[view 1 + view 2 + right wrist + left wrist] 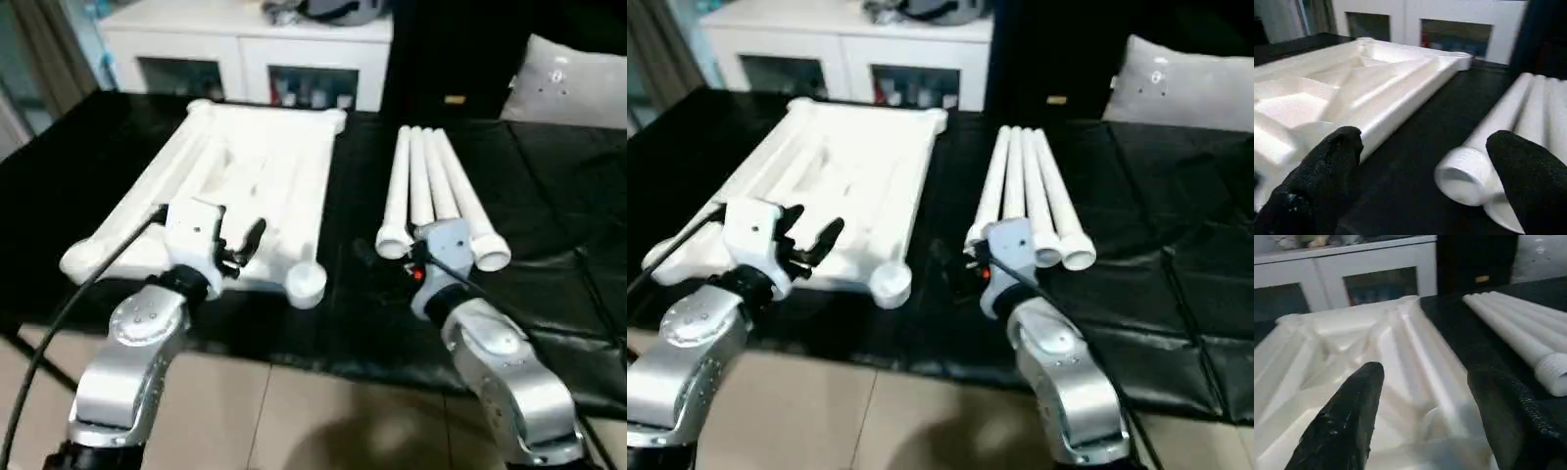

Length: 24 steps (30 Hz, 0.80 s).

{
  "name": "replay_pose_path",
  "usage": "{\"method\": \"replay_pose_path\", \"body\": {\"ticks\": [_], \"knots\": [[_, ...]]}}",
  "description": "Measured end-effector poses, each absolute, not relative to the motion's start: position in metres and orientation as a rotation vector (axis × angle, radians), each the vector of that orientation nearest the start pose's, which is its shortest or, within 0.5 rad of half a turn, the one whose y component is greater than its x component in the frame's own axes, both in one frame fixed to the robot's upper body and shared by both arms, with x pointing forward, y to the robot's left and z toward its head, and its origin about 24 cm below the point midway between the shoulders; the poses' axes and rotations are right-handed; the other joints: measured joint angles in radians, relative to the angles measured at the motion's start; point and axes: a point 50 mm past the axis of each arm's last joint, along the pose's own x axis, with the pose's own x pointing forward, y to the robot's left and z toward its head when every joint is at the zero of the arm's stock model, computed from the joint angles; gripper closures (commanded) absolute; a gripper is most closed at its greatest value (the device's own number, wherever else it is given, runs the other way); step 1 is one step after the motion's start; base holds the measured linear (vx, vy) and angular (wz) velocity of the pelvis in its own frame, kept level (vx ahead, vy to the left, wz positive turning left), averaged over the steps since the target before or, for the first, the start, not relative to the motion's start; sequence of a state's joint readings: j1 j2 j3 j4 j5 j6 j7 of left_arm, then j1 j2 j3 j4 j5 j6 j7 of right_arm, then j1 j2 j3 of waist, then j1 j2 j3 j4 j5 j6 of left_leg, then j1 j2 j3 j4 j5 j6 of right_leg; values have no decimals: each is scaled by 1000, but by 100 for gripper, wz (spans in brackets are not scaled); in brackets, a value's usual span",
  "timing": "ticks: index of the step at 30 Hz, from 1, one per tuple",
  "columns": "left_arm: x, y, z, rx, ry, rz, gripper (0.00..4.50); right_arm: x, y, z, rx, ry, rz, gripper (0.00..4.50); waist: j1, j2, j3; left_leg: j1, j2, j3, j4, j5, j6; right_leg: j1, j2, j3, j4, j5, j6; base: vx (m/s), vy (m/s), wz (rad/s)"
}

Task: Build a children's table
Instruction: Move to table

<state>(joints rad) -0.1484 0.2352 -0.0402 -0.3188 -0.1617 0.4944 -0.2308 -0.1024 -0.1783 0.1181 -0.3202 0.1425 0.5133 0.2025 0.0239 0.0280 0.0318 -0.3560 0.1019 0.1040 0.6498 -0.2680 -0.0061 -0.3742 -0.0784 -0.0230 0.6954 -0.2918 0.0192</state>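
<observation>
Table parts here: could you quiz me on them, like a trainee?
1. How many legs lie beside the top?
2. True or false: the top lies ribbed side up.
3. Which gripper is nearer the legs: A left, B right?

Key: 1. Four. 2. True. 3. B; its fingers stand open by a leg's threaded end.

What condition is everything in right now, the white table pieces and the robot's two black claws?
White plastic ribbed tabletop: lying underside up, corner sockets empty.
Four white tapered plastic legs: unattached, lying side by side on the black work table.
Left tool: open, holding nothing.
Right tool: open, holding nothing.
</observation>
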Motion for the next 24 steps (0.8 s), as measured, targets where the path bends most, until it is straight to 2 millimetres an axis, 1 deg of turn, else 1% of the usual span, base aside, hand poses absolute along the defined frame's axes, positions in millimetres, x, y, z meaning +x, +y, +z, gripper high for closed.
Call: {"method": "replay_pose_path", "body": {"ticks": [1, 2, 3, 4, 5, 6, 7, 8, 9, 10, 11, 12, 13, 14, 15, 16, 18, 19, 20, 21, 24], "knots": [[268, 142, 104, 81, 64, -376, 130, 259, -130, 87, -58, 136, 372, 0, 15, 4, 0, 3, 0, 3, 18, -13, 56, 7, 9, 9, -8, -3, -13, 71, -71, 6], [265, 137, 102, 80, 74, -398, 130, 259, -133, 86, -63, 141, 357, 0, 30, 7, 1, 3, 2, 4, 35, -17, 74, 15, 25, 25, -20, 1, -20, 79, -83, -23], [264, 136, 100, 80, 82, -407, 130, 260, -135, 87, -64, 138, 331, 0, 50, 12, 5, -2, 2, -2, 69, -11, 49, 32, 50, 49, -33, 5, -25, 79, -47, -61], [264, 137, 100, 84, 82, -406, 130, 261, -136, 88, -61, 133, 319, 0, 61, 20, 5, -2, 3, -12, 65, -5, 6, 43, 71, 65, -41, 7, -26, 79, -47, -61], [264, 139, 102, 90, 77, -403, 130, 261, -137, 90, -60, 125, 315, 0, 65, 42, 1, -1, 13, -15, 21, 0, -37, 50, 97, 67, -48, 9, -26, 77, 9, -63], [264, 144, 102, 105, 76, -391, 130, 262, -136, 91, -55, 115, 317, 0, 63, 57, 4, 21, 33, -10, 23, -15, -49, 51, 111, 72, -49, 8, -23, 82, 39, -59], [265, 149, 102, 114, 81, -375, 130, 262, -130, 92, -47, 107, 339, 0, 54, 47, 10, 29, 31, 7, 8, -18, -43, 42, 94, 64, -41, -2, -27, 82, 39, -59], [265, 152, 103, 123, 81, -363, 130, 262, -126, 95, -44, 94, 364, 0, 42, 35, 12, 34, 27, 11, 1, -18, -36, 40, 72, 41, -28, -9, -32, 75, 10, -40], [266, 155, 102, 126, 86, -354, 130, 262, -125, 97, -49, 87, 382, 0, 20, 26, 8, 36, 23, 11, 0, -16, -27, 39, 43, 10, -31, -6, -27, 80, -17, -9], [266, 155, 102, 124, 85, -355, 130, 262, -127, 98, -58, 79, 389, 0, 10, 17, 2, 34, 23, 12, -1, -17, -25, 41, 40, 5, -31, -7, -19, 80, -17, -9], [267, 153, 103, 121, 83, -367, 130, 262, -130, 99, -70, 73, 391, 0, 8, 17, -2, 19, 22, 13, -1, -14, -22, 42, 41, 7, -30, -4, -15, 90, -26, 6], [268, 150, 105, 123, 76, -384, 130, 263, -135, 99, -84, 74, 383, 0, 8, 23, -4, 6, 19, 6, -2, -11, -20, 31, 43, 9, -29, -2, -13, 67, -29, 2], [268, 149, 106, 125, 71, -386, 130, 263, -139, 99, -90, 77, 372, 0, 10, 25, -5, 0, 18, 1, -2, -6, -29, 24, 45, 10, -28, -1, -12, 67, -29, 2], [269, 150, 106, 128, 70, -384, 130, 264, -140, 98, -94, 80, 365, 0, 13, 25, -5, -4, 18, -3, -3, -5, -34, 22, 49, 11, -29, -1, -10, 0, 0, 0], [268, 152, 106, 133, 72, -381, 130, 264, -140, 97, -96, 84, 369, 0, 20, 25, -5, -7, 21, -8, -2, -5, -41, 22, 53, 10, -32, 0, -10, 0, 0, 0], [268, 154, 106, 137, 75, -375, 130, 264, -140, 97, -97, 84, 377, 0, 27, 24, -4, -8, 22, -10, -2, -5, -44, 22, 53, 8, -33, 1, -9, 0, 0, 0], [268, 158, 105, 153, 95, -378, 130, 265, -134, 97, -96, 83, 416, 0, 38, 25, -3, -7, 24, -11, -2, -3, -49, 22, 53, 7, -35, 4, -10, 0, 0, 0], [267, 160, 104, 167, 109, -383, 130, 265, -132, 99, -105, 80, 438, 0, 41, 26, -2, -4, 24, -12, -3, -2, -50, 25, 53, 6, -39, 7, -10, 0, 0, 0], [266, 163, 102, 179, 121, -387, 130, 266, -132, 100, -121, 78, 457, 0, 44, 27, -2, 1, 24, -12, -6, -3, -56, 28, 53, 6, -43, 11, -11, 0, 0, 0], [265, 166, 102, 193, 132, -400, 130, 267, -132, 102, -148, 79, 485, 0, 44, 28, -1, 4, 25, -11, -10, 0, -58, 31, 53, 6, -50, 16, -13, 0, 0, 0], [265, 172, 100, 226, 161, -452, 130, 266, -133, 99, -189, 111, 554, 0, 39, 26, 1, 6, 26, -7, -10, 7, -57, 33, 52, 7, -50, 18, -23, -48, 5, -2]]}}
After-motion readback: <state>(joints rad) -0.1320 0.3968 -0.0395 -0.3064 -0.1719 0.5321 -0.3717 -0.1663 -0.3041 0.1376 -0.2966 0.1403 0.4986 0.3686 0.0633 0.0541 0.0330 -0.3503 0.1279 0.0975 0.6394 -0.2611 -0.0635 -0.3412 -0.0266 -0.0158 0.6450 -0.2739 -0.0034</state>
